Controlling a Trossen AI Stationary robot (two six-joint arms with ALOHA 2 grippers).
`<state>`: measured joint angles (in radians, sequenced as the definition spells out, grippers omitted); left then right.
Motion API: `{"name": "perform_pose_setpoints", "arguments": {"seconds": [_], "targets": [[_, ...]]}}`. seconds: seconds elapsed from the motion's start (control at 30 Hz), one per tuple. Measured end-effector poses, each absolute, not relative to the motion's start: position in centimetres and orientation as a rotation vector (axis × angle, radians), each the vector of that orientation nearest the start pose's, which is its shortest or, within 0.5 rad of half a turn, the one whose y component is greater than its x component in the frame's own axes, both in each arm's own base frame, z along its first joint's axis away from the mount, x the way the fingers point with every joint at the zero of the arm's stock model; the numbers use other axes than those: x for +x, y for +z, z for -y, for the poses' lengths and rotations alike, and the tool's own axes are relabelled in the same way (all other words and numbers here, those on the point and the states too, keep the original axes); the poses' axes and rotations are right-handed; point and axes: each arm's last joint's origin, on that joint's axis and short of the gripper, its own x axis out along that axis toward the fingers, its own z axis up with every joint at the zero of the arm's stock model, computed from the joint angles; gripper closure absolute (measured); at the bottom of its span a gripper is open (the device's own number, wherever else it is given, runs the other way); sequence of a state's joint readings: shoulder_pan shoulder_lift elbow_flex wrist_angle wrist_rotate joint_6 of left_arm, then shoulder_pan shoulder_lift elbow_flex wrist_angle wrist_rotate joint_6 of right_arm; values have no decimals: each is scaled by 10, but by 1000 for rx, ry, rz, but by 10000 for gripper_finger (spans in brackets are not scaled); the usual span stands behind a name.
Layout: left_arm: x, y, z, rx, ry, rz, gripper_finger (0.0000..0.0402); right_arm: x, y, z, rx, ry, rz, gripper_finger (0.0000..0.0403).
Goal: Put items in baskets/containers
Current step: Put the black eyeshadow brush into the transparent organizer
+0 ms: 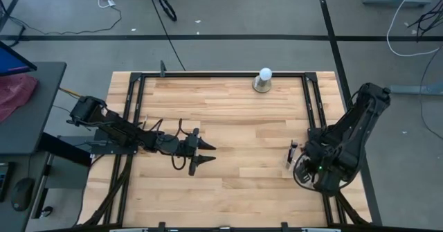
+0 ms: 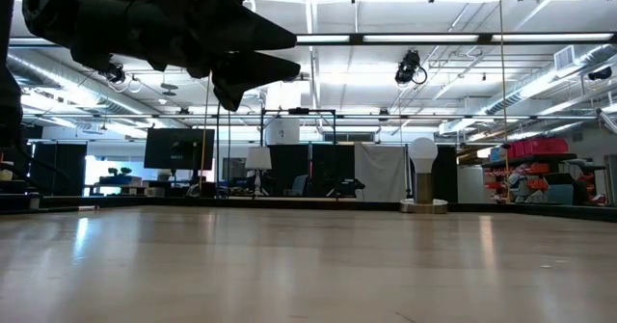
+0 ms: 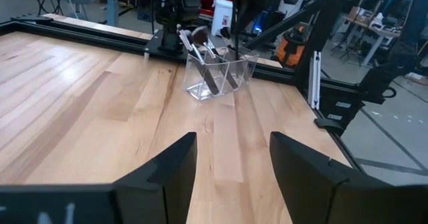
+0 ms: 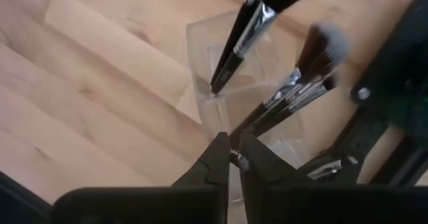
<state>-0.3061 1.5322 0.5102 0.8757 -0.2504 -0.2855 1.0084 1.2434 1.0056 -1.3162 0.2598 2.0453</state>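
Over at the right edge of the table, the clear organiser (image 3: 219,77) stands hard against the black frame rail (image 3: 87,31), already stuffed with makeup brushes (image 4: 287,100) leaning at angles in its upright compartments. I can't count them. The right gripper (image 4: 234,158) hangs directly over it, fingers pinched nearly together on what looks like a thin brush handle, so I'd call it clenched on a brush – the contact itself is tiny, so that's my read, not a sure thing.

My guess is the step is dropping this one in. To do it well: get the handle tip over a free compartment, keep it close to upright so it doesn't snag the leaning brushes, lower until the tip is below the wall, then let go. The organiser looks light, so a sideways nudge could tip it.

The left gripper (image 1: 202,156) waits mid-table with its fingers spread apart, pointing toward the organiser and holding nothing.

The wooden tabletop (image 1: 235,121) is pale planks. A white ball on a round metal base (image 1: 263,79) stands at the far edge, well apart from the organiser. Beyond that – a big workshop with ceiling strip lights (image 2: 453,38), shelving, monitors, floor cables
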Motion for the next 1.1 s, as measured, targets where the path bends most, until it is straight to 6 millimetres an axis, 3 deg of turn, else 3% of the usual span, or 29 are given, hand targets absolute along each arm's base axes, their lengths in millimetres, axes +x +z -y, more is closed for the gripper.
{"name": "perform_pose_setpoints", "arguments": {"seconds": [0.37, 0.67, 0.87, 1.1], "targets": [[273, 176, 78, -262, -24, -146, 205, 109, 243, -155, 787, -774, -1195, 374], [273, 176, 78, -262, -23, -146, 205, 106, 238, -148, 720, -808, -1206, 265], [273, 176, 78, -262, -23, -146, 205, 103, 248, -143, 758, -778, -1188, 199], [273, 176, 78, -262, -23, -146, 205, 106, 273, -140, 777, -660, -1009, 188]]}}
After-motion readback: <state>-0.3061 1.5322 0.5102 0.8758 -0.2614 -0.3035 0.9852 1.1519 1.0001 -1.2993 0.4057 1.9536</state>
